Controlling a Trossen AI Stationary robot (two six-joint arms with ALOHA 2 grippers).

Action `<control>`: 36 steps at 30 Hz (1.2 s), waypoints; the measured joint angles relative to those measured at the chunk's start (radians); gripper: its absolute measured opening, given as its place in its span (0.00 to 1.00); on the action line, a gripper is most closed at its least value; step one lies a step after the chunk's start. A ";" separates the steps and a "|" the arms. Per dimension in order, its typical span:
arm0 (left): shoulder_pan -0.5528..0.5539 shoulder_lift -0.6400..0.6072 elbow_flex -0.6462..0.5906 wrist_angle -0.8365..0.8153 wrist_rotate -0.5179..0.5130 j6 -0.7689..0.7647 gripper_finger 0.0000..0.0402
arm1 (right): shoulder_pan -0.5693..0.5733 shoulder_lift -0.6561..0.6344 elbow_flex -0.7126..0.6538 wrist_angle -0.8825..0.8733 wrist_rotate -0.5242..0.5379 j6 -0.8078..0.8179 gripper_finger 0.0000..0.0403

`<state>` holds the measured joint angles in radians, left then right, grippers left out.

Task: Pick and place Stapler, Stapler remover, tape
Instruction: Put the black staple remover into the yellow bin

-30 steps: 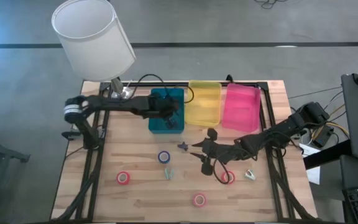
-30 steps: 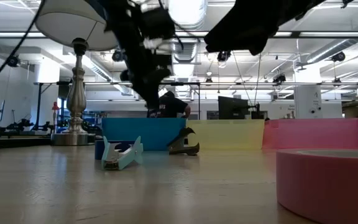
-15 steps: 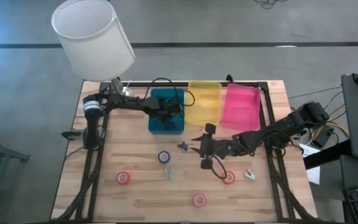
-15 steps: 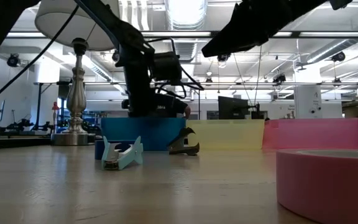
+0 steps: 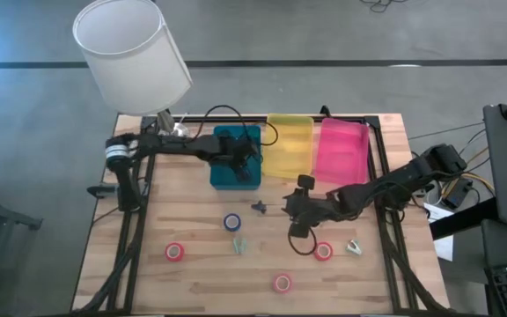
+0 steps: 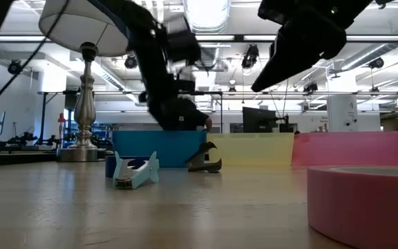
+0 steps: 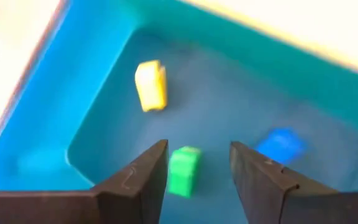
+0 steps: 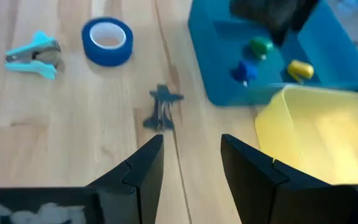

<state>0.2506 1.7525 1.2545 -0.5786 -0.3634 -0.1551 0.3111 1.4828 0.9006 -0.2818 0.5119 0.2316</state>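
Observation:
The dark stapler remover (image 5: 259, 208) (image 8: 162, 109) lies on the wood in front of the blue bin. The blue tape roll (image 5: 231, 222) (image 8: 107, 40) and the small teal stapler (image 5: 240, 246) (image 8: 35, 53) lie nearer the near edge. Three red-pink rolls (image 5: 175, 252) (image 5: 282, 283) (image 5: 323, 251) lie flat along the near part of the table. My right gripper (image 5: 292, 203) (image 8: 191, 140) hovers open just to the right of the remover and touches nothing. My left gripper (image 5: 245, 160) (image 7: 197, 149) is open over the blue bin (image 5: 221, 176).
The blue bin holds small yellow (image 7: 150, 86), green (image 7: 183, 169) and blue (image 7: 281, 143) blocks. A yellow bin (image 5: 289, 145) and a pink bin (image 5: 343, 151) stand to its right at the far edge. A lamp (image 5: 130, 53) stands at the far left corner. A small pale object (image 5: 355, 247) lies near the right red-pink roll.
My right gripper first moved in toward the stapler remover, then drew back a little toward the table's right, staying open. My left arm shifted above the blue bin, its gripper remaining over it. No object on the table has moved.

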 joint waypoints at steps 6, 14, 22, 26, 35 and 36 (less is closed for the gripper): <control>-0.167 -0.134 -0.064 0.130 0.000 -0.001 0.43 | 0.000 -0.001 0.006 -0.031 -0.144 0.047 0.38; -0.388 -0.286 -0.257 0.402 0.001 -0.010 0.43 | 0.033 -0.020 0.004 -0.206 -0.201 0.177 0.38; -0.537 -0.357 -0.420 0.488 -0.003 -0.055 0.43 | 0.057 -0.059 -0.046 -0.193 -0.196 0.258 0.38; -0.582 -0.352 -0.492 0.606 -0.004 -0.137 0.43 | 0.050 -0.053 -0.116 0.044 -0.197 0.170 0.38; -0.606 -0.339 -0.555 0.691 -0.035 -0.198 0.43 | -0.048 0.018 -0.210 0.487 -0.196 -0.014 0.38; -0.605 -0.337 -0.555 0.694 -0.039 -0.193 0.43 | -0.063 0.036 -0.218 0.511 -0.196 -0.016 0.38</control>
<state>-0.3544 1.4153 0.6998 0.1150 -0.4020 -0.3484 0.2483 1.5185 0.6826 0.2291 0.3161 0.2155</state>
